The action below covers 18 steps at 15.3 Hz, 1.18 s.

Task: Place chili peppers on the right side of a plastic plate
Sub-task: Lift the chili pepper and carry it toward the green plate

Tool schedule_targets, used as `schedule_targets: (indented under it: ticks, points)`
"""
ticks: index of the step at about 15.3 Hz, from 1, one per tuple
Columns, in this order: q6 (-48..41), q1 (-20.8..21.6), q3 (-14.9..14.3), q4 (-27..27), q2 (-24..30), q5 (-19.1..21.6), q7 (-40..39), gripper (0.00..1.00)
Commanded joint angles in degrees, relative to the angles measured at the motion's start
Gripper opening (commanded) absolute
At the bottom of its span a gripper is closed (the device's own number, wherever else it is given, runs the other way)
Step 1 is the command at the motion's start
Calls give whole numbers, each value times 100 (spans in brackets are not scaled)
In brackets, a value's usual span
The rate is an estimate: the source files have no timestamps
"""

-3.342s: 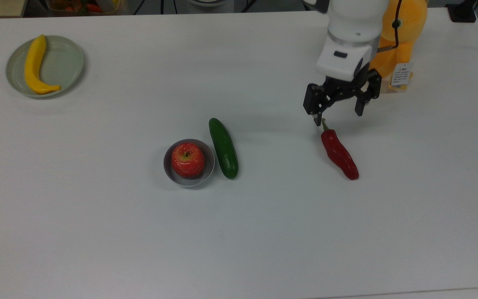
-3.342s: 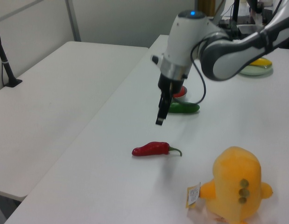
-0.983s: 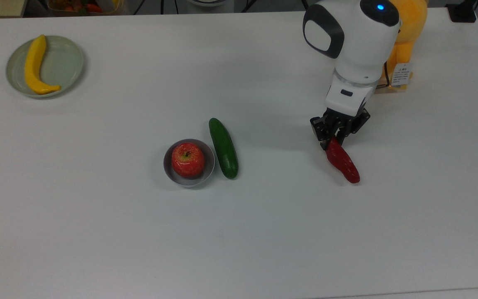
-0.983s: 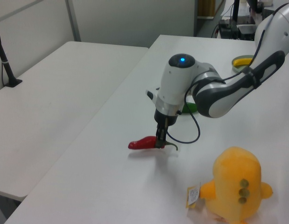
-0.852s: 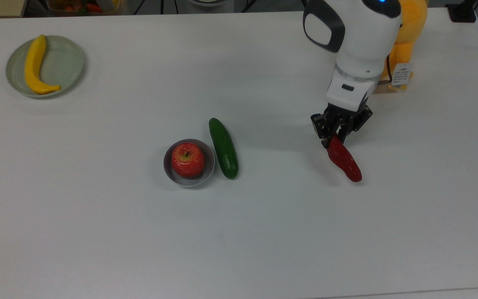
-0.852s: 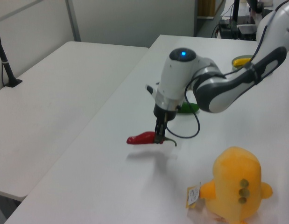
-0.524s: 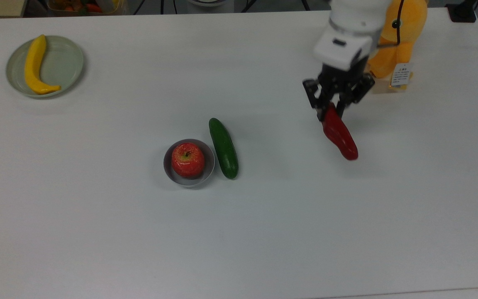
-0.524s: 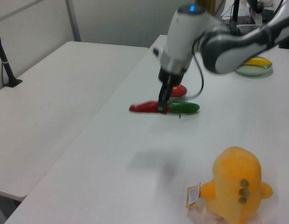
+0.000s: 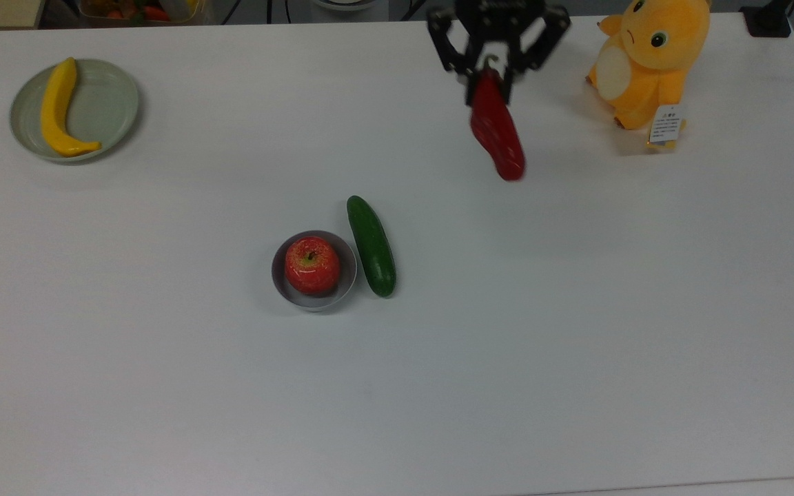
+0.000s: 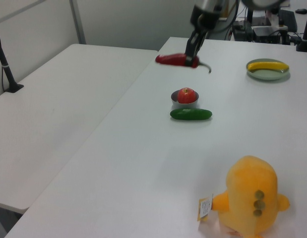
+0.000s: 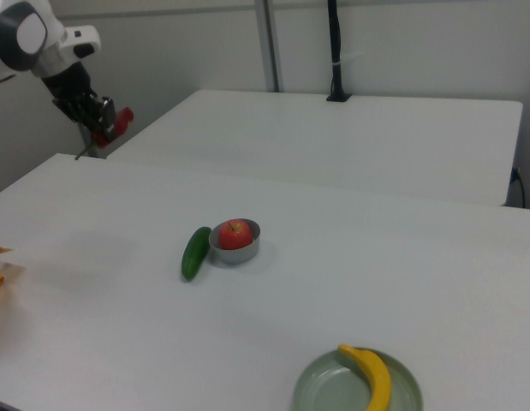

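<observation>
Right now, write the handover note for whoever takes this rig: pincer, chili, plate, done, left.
Pincer: shut on the chili pepper near its stem end, held high above the table.
Plastic plate: at the top view's far left, a banana lying on it.
Done: chili picked up.
Left: carry it across to the plate and set it down beside the plate, then let go.

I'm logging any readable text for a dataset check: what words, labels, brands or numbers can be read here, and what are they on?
Hang tag on the yellow plush toy: dark print, too small to read.
No other text is readable.
</observation>
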<state>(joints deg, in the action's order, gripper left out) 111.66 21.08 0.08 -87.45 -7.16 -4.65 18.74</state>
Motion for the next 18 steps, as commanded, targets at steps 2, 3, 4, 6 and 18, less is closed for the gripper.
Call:
schedule_targets:
  ticks: [2,3,4,6,18]
  points:
    - [-688,-322,-491,-290,697,517,-1036,1]
    - [-811,-489,-509,-290,733,561,-1292,1]
    - [-960,-639,-570,-281,768,579,-1564,1]
    - [-1094,-955,-676,-273,786,579,-2074,1]
    - [-682,-1897,-2520,-571,602,904,-5098,1]
